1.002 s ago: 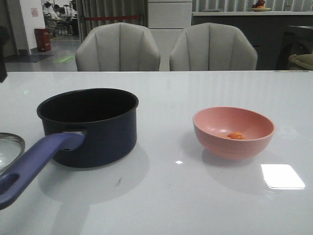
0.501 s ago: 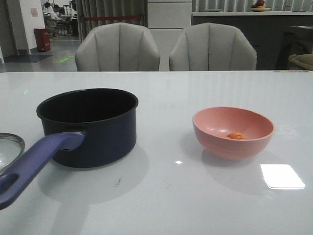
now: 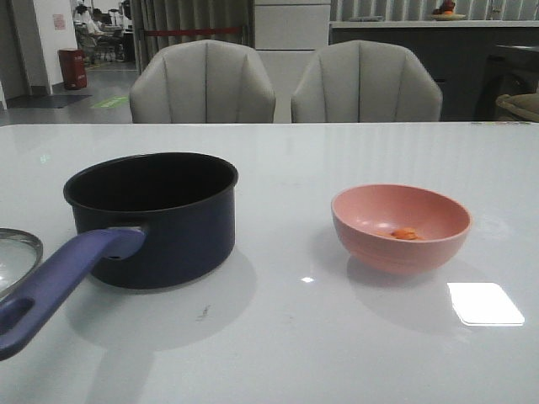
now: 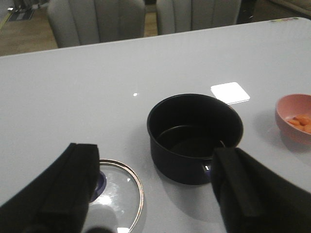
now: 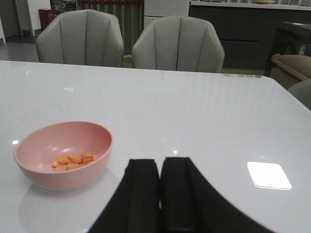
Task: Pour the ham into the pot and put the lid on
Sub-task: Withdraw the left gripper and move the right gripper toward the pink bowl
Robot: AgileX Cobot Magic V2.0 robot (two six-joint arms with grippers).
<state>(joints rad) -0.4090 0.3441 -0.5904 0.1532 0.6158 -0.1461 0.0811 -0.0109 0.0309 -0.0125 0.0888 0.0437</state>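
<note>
A: Left to right, quick. Far left?

B: Glass lid (image 3: 15, 252) flat on the bench (image 3: 286, 337), just beside the saucepan handle (image 3: 59, 282). Metal rim, knob up. Prob fragile + slick, so take it by the knob, not the rim.

A: Then?

B: Saucepan (image 3: 152, 219), upright, empty, black inside. Looks heavy-ish & stiff; no need to lift it.

A: Right side?

B: Pink bowl (image 3: 401, 227), well apart from the pan. Ham (image 3: 404, 234) sits in its bottom: small orange slices, a loose little pile per the right wrist view. Light, will slide out easily when tipped. Bowl wall is smooth & curved, so pinch over the rim.

A: Tools?

B: Left tool (image 4: 155, 189) spread wide, holding nothing, above lid & pan. Right tool (image 5: 160, 194) pinched closed, empty, near the bowl. It'd have to open first, I reckon.
</note>
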